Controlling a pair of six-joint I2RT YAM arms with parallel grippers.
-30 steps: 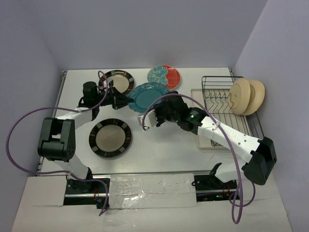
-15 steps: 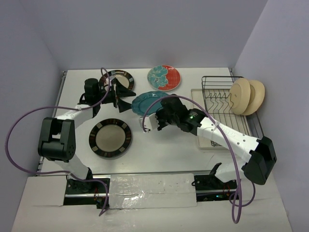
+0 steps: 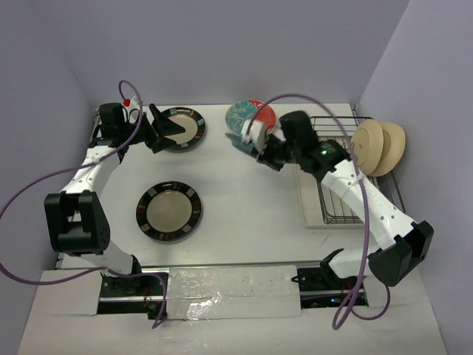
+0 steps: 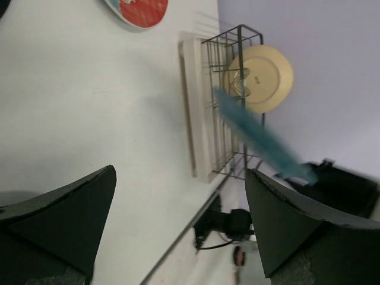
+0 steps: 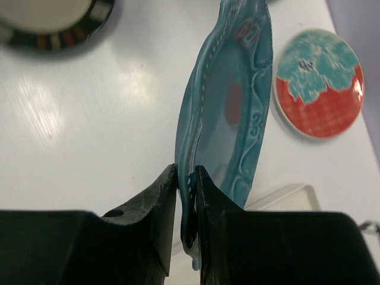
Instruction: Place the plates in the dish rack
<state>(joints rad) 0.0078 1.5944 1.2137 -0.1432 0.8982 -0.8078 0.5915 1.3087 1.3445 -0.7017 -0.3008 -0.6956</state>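
My right gripper [image 5: 186,178] is shut on the rim of the scalloped teal plate [image 5: 228,113], which hangs on edge above the table. From above, that plate [image 3: 239,139] and the right gripper [image 3: 255,144] sit just in front of the red flowered plate [image 3: 255,112], left of the dish rack [image 3: 347,166]. Two cream-tan plates [image 3: 367,146] stand in the rack's far end. My left gripper [image 3: 167,129] is open and holds nothing, over the left rim of a striped plate [image 3: 181,127]. A second striped plate [image 3: 168,211] lies flat near the front left.
The left wrist view looks across the table to the rack [image 4: 225,119], a cream-tan plate [image 4: 261,77], the blurred teal plate [image 4: 261,139] and the red plate [image 4: 139,9]. The rack's cream tray base [image 5: 285,196] shows under the teal plate. Purple cables arc over both arms.
The left gripper opened, let go of the teal plate and drew back a little to the left. The right arm carried the teal plate up and toward the back right, nearer the rack.
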